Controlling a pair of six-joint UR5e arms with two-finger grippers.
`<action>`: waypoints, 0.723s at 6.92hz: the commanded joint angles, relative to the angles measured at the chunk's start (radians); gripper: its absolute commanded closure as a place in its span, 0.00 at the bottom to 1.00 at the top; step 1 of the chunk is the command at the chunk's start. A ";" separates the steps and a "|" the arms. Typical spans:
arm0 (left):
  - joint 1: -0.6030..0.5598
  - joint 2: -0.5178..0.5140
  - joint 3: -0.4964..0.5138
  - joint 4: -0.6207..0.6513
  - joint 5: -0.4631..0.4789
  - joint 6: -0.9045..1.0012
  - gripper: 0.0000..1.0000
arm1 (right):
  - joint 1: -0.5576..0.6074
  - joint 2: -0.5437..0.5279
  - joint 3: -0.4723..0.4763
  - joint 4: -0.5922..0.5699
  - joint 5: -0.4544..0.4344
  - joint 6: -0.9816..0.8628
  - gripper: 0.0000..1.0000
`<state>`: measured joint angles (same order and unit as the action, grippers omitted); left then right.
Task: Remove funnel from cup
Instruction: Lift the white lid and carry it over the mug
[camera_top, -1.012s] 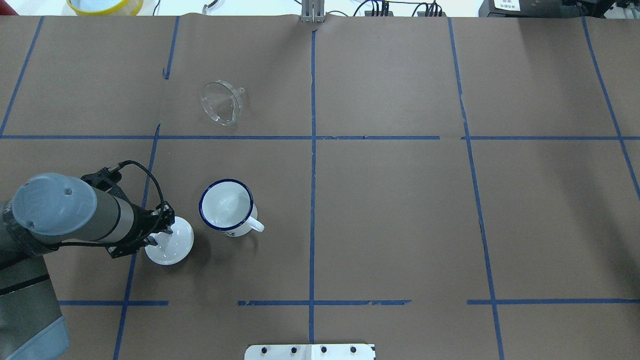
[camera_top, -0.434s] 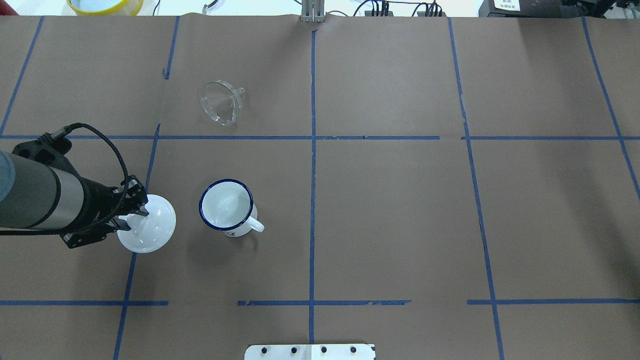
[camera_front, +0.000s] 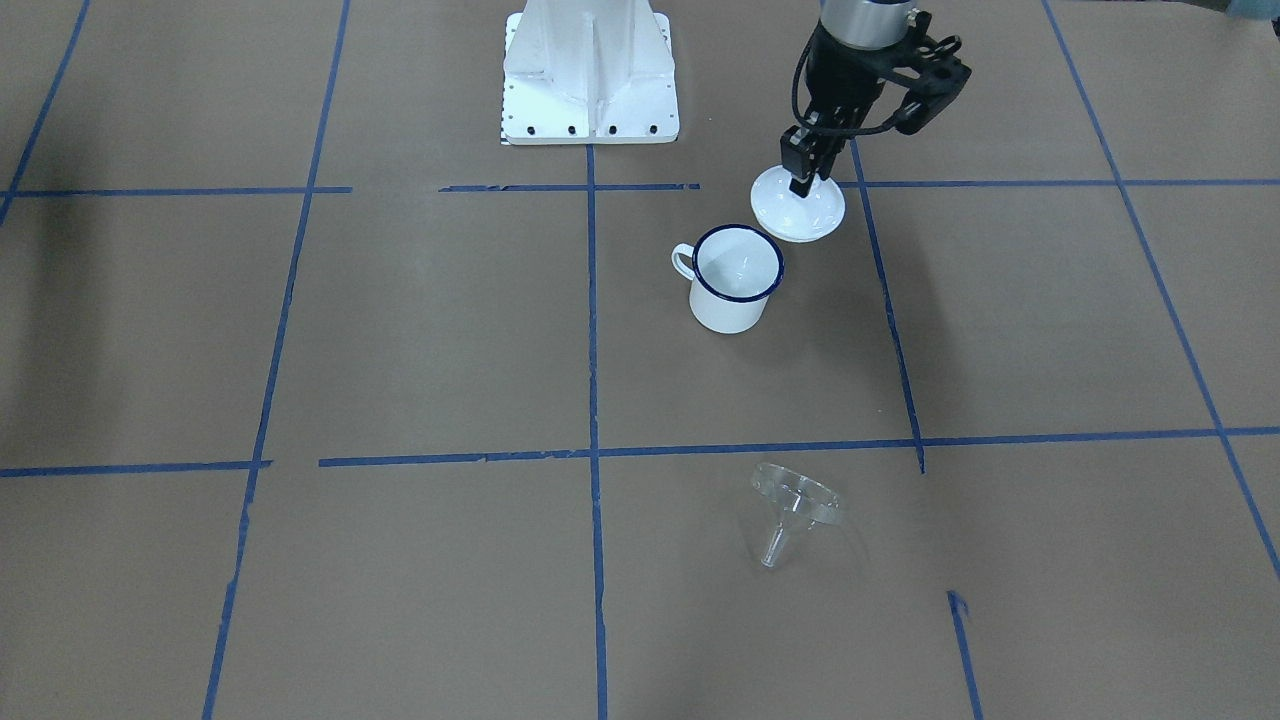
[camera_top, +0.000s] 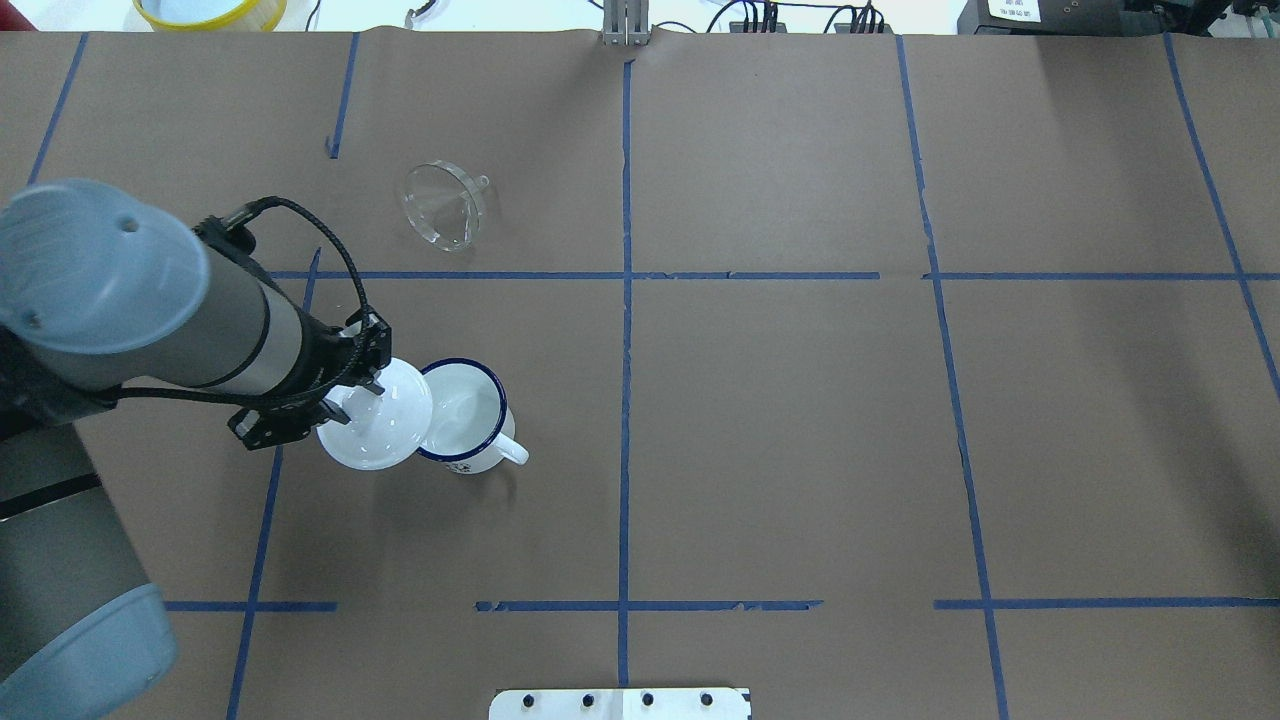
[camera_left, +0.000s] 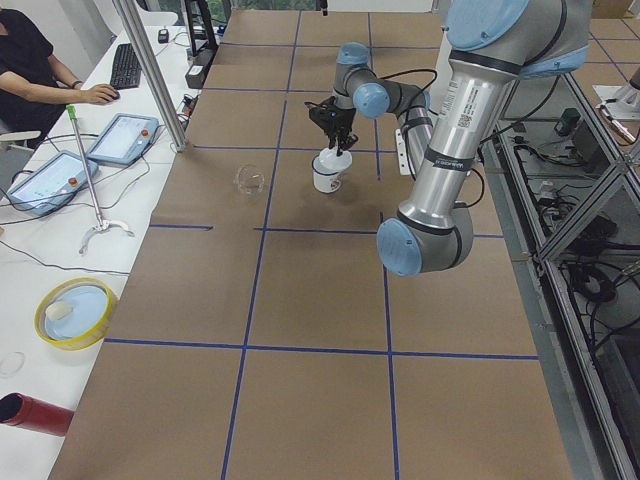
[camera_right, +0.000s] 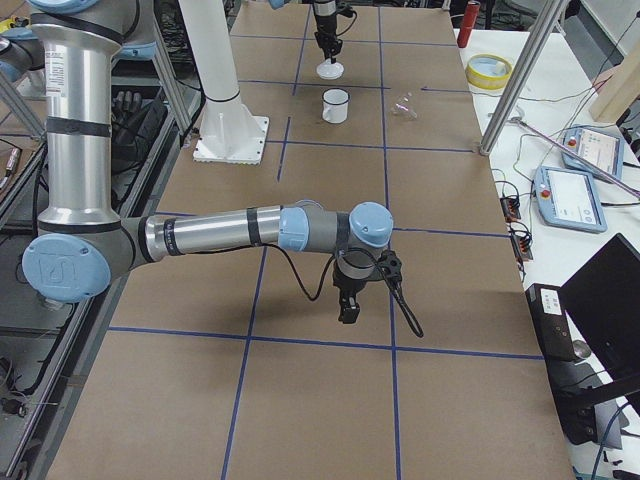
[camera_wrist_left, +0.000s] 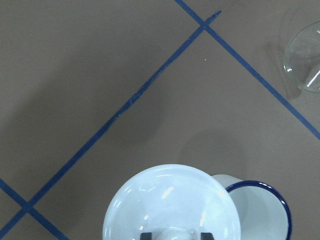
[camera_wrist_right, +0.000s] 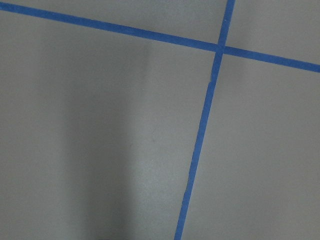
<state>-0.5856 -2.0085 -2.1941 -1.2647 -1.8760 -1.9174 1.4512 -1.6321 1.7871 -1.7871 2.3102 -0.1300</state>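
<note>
Starting from the left, what did the left gripper (camera_top: 352, 403) have? asked Ana.

Ben: Its fingers pinched the knob of a white domed lid (camera_top: 385, 432), likely because the knob was the only narrow part to grip. The lid hung at the cup's left side.

Ana: And the cup (camera_top: 468, 408)?

Ben: Upright on the table (camera_top: 800, 420), handle to its right, nothing inside. From above, the lid's edge overlapped its blue rim; touching or not, I couldn't tell. I'd judge the lid was meant to cover it.

Ana: So where was the funnel (camera_top: 443, 205)?

Ben: Well apart from the cup, farther from the robot, lying on its side beyond a blue tape line (camera_top: 450, 275). A cone with a spout rests that way when set down. The covering was not yet done.

Ana: The right gripper (camera_right: 348, 310)?

Ben: Far off to the right, raised over the table, well apart from all three things. It showed only in the side view, so whether it was spread or pressed together I couldn't tell.
</note>
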 joint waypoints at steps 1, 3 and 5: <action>0.006 -0.065 0.115 0.016 -0.028 0.004 1.00 | 0.000 0.000 0.000 0.000 0.000 0.001 0.00; 0.006 -0.111 0.148 0.019 -0.028 0.005 1.00 | 0.000 0.000 0.000 0.000 0.000 0.001 0.00; 0.006 -0.134 0.209 -0.004 -0.031 0.003 1.00 | 0.000 0.000 0.000 0.000 0.000 0.001 0.00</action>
<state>-0.5799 -2.1321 -2.0178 -1.2530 -1.9057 -1.9140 1.4512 -1.6321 1.7871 -1.7871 2.3102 -0.1297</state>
